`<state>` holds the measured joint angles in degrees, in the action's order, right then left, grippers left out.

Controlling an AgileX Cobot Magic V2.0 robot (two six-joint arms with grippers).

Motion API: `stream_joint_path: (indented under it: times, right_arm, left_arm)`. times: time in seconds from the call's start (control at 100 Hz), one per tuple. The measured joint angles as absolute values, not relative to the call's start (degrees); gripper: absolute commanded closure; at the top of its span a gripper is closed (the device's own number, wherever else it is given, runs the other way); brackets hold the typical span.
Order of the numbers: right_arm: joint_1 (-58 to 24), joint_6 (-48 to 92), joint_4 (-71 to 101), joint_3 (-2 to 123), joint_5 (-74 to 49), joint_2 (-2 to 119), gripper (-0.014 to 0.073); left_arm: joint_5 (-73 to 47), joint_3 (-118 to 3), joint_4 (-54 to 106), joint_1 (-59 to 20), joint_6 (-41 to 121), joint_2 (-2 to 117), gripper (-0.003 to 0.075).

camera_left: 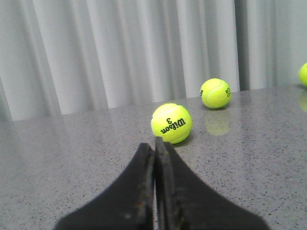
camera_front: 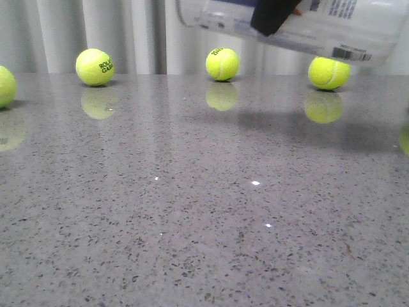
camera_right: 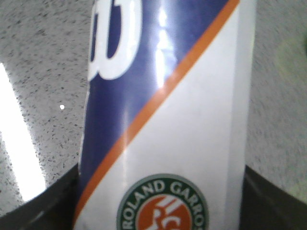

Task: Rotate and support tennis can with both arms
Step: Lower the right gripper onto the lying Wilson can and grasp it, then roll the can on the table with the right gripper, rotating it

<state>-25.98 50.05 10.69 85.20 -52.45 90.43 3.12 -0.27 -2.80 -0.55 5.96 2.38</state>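
Tennis can (camera_front: 332, 29) hangs nearly level, tilted slightly, in the air above the far right of our table (camera_front: 204, 211), clamped in our right gripper (camera_front: 273, 16), whose fingers (camera_right: 41, 211) sit on either side of its label. Our left gripper (camera_left: 155, 146) has its fingers pressed together on nothing, low over the table near a tennis ball (camera_left: 171, 123)

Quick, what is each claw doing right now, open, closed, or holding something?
Left claw: closed, holding nothing, above the table near a tennis ball.
Right claw: closed on the tennis can, held up off the table.
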Motion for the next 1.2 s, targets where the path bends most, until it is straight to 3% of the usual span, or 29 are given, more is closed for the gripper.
stream_joint_path:
  times: [0.21,0.57,0.66,0.81,1.2]
  right_arm:
    - [-29.88,64.14,10.69,85.2,-48.3,97.31,0.0342]
    - [-30.18,68.87,10.69,85.2,-43.99,104.47,0.0239]
    - [-30.18,68.87,10.69,85.2,-44.12,104.47,0.0157]
    - [-30.18,68.87,10.69,85.2,-44.23,104.47,-0.0074]
    - [-30.18,69.13,10.69,85.56,-44.33,104.49,-0.0054]
  left_arm:
    - [3.12,-0.27,-2.8,-0.55,5.96,2.38,0.0741]
    - [3.12,-0.27,-2.8,-0.55,5.96,2.38,0.0741]
    - [3.12,-0.27,-2.8,-0.55,5.96,2.38,0.0741]
    - [3.12,-0.27,-2.8,-0.55,5.96,2.38,0.0741]
    - [3.12,-0.27,-2.8,-0.55,5.96,2.38,0.0741]
